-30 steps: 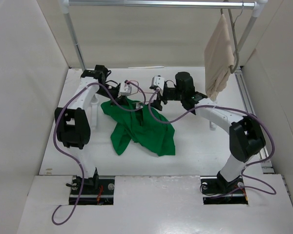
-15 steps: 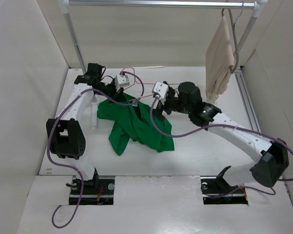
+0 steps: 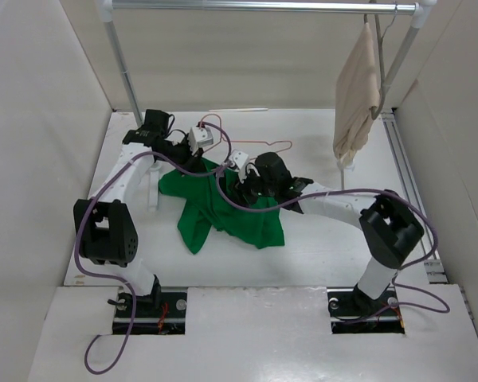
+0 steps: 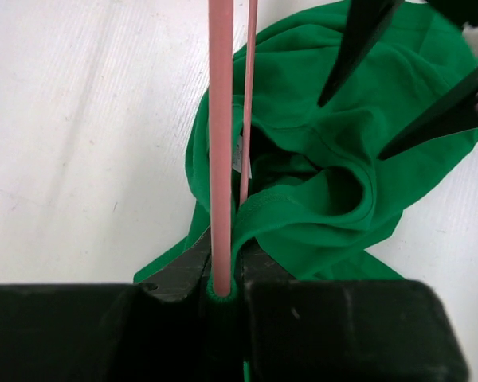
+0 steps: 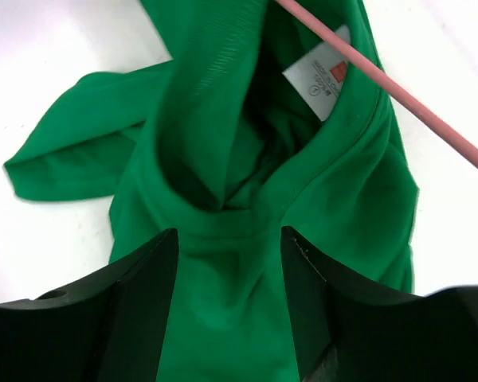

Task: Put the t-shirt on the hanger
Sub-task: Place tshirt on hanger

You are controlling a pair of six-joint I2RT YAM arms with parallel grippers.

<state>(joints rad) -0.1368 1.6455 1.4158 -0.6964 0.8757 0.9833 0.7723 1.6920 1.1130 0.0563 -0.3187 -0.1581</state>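
The green t-shirt [image 3: 231,213] lies crumpled on the table's middle. My left gripper [image 3: 193,157] is at its far edge, shut on the pink hanger [image 4: 220,135], with a bit of green hem pinched round the rod. The hanger's thin pink outline shows beyond the shirt [image 3: 269,145]. My right gripper [image 3: 237,181] is open, low over the shirt's collar. In the right wrist view its jaws [image 5: 229,263] straddle a fold of the t-shirt [image 5: 223,143] below the neck opening and white label [image 5: 323,79]. The hanger rod [image 5: 398,99] crosses the collar.
A beige garment [image 3: 357,95] hangs from the metal rail [image 3: 263,6] at the back right. The rack posts [image 3: 121,64] stand at the back corners. White walls close in both sides. Purple cables loop round both arms.
My right arm swung left and came down over the shirt's collar. My left gripper stayed nearly in place holding the hanger. The shirt shifted slightly.
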